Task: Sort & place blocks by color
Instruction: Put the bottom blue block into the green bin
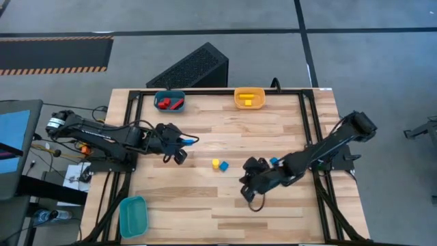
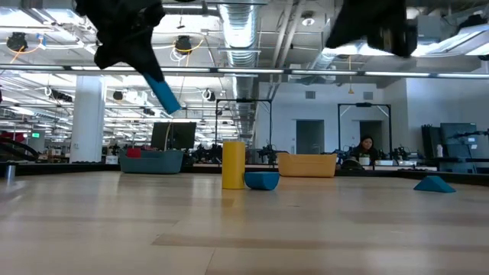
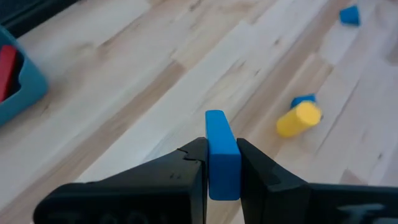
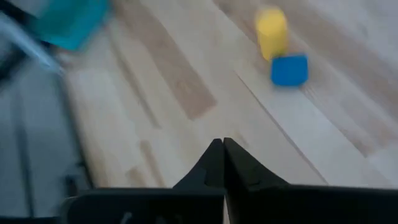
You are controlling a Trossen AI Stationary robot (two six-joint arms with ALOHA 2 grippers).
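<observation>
A smooth blue bar block, flat-faced with softly rounded edges, is clamped between the dark fingers of the left gripper and held tilted above the pale plank table, left of a yellow cylinder block. A small blue block lies touching that cylinder on the right side, near mid-table. Another blue piece sits farther right of the cylinder, by the right arm. The right gripper, fingers pressed together on nothing, hovers right of the cylinder. Beyond the cylinder, at the far edge, a dark-blue bin holds red blocks and an orange-yellow bin holds two yellow pieces; a teal bin sits at the near left corner.
</observation>
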